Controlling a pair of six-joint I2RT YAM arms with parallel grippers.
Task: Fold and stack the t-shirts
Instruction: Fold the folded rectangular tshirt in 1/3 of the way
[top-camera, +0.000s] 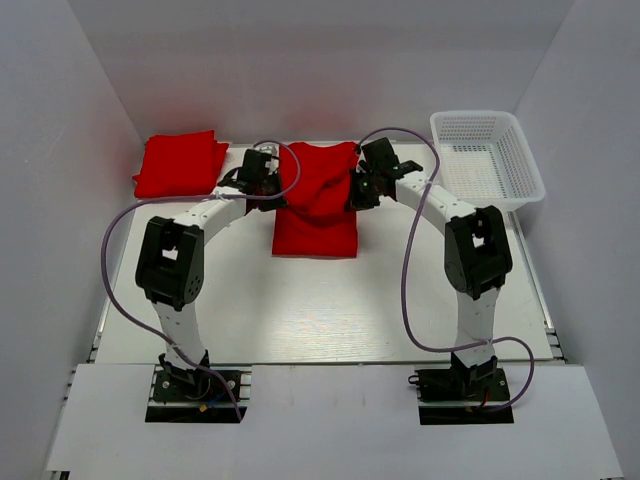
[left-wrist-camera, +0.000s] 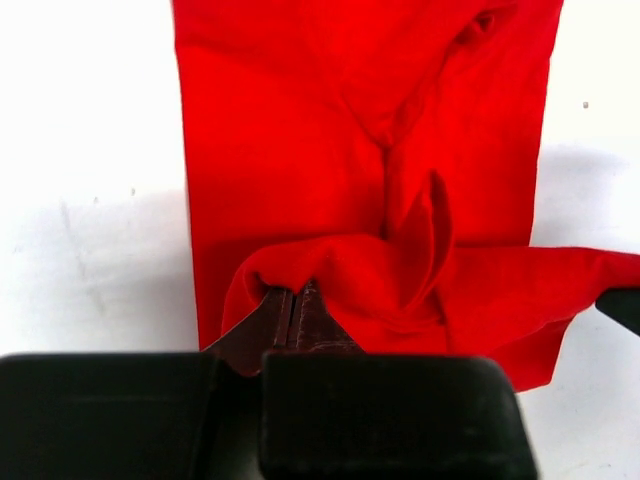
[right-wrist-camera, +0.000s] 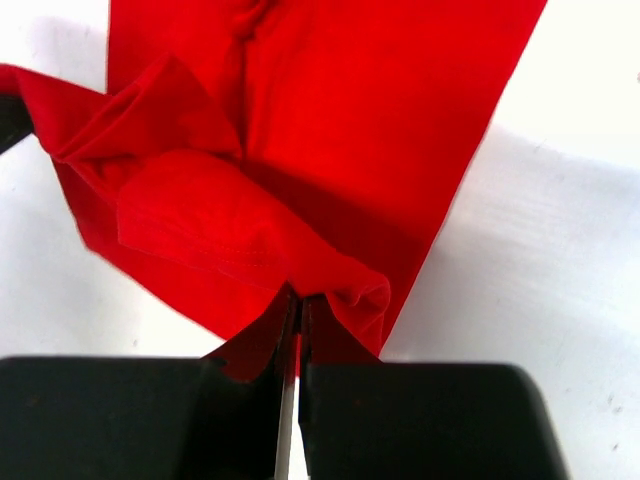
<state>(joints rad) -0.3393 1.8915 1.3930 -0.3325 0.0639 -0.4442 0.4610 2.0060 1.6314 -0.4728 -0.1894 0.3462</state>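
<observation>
While both arms reach toward the far side of the white table (top-camera: 320, 320), a red t-shirt (top-camera: 314, 225) lies between them, already narrowed into a long strip that runs toward the near edge. The left gripper (left-wrist-camera: 295, 302) is clamped on a bunched fold at the shirt's far left edge, its jaws pressed together with cloth between them. The right gripper (right-wrist-camera: 297, 303) is likewise closed on the far right edge, pinching a rumpled fold of cloth. The held end is lifted and crumpled, while the near end lies flat on the table.

At the far left corner a second red t-shirt (top-camera: 180, 165) sits as a folded bundle, well apart from the one in hand. A white mesh basket (top-camera: 487, 120) stands at the far right.

Judging by this, one shirt looks finished and the current one is mid-fold. Its sides appear turned in, and what seems left is the end-to-end fold and stacking it on the folded bundle.

No brand, label or writing can be read on the shirts, the basket or the arms.
</observation>
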